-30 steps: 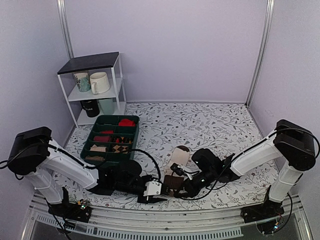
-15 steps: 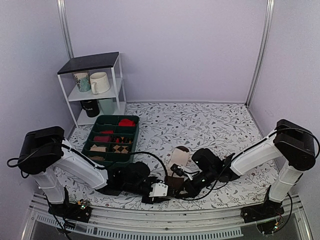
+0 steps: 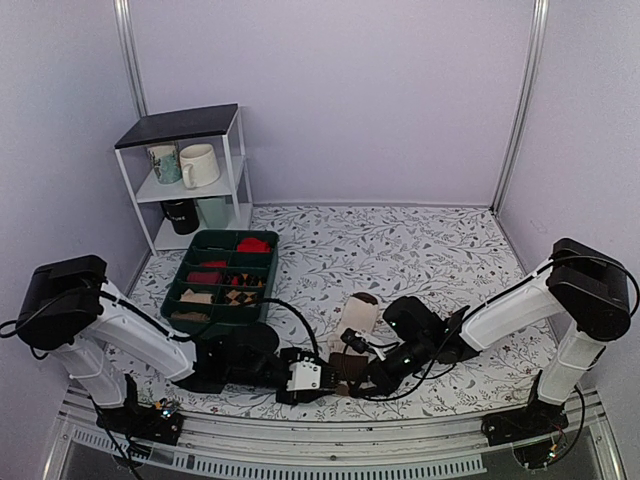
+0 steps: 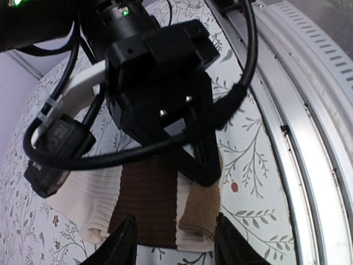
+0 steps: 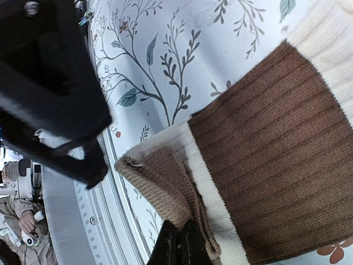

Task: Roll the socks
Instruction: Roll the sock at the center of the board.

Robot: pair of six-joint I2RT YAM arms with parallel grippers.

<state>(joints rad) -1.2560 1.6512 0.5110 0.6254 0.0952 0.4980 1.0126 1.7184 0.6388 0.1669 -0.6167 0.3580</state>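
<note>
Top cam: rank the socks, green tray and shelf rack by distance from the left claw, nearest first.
1. socks: just right of the left claw, near the table's front edge.
2. green tray: behind and to the left of the claw, mid-table.
3. shelf rack: far-left corner against the wall, clearly farthest.

No text, label, brand, number or sign can be read in any of the three views. Any print on the mugs [image 3: 199, 165] on the shelf [image 3: 180, 125], upper left of the overhead view, is too small to make out.
</note>
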